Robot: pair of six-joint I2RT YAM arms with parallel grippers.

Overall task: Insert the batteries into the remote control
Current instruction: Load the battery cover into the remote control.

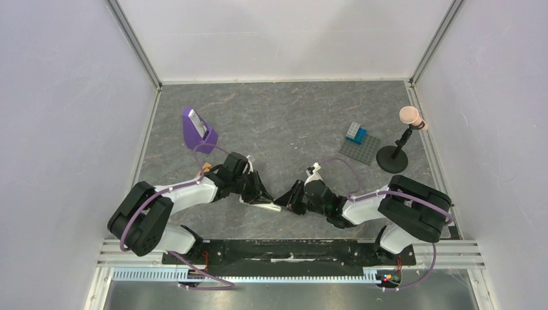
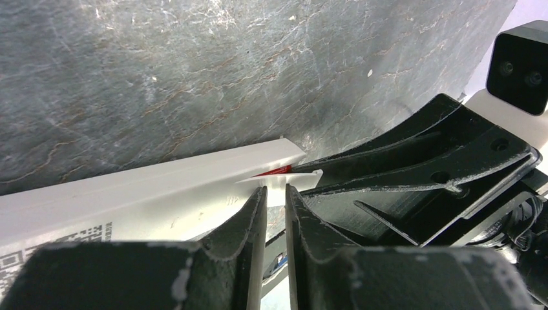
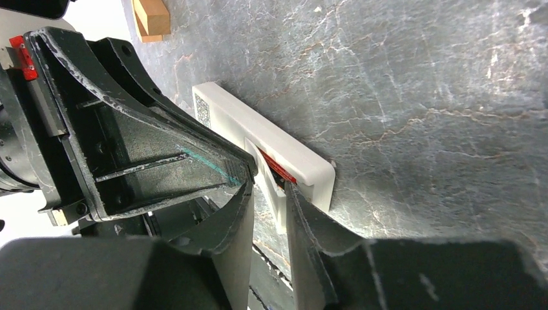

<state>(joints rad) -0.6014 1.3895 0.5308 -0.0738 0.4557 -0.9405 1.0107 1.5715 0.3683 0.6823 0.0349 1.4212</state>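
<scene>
The white remote control (image 1: 262,204) lies back-up on the table between both grippers; it also shows in the left wrist view (image 2: 148,194) and in the right wrist view (image 3: 258,132). A red-orange battery (image 3: 278,166) sits in its open compartment, also a red sliver in the left wrist view (image 2: 274,171). The dark battery is hidden. A small flat white strip (image 3: 271,194) stands tilted at the compartment. My right gripper (image 3: 270,194) is slightly open at this strip (image 2: 294,179). My left gripper (image 2: 274,194) is nearly shut, holds nothing, and its tips rest against the strip.
A purple wedge stand (image 1: 197,129) stands at the back left. A grey baseplate (image 1: 362,152) with a blue brick and a black stand with a pink ball (image 1: 395,155) are at the back right. A small wooden block (image 3: 152,18) lies beside the left arm.
</scene>
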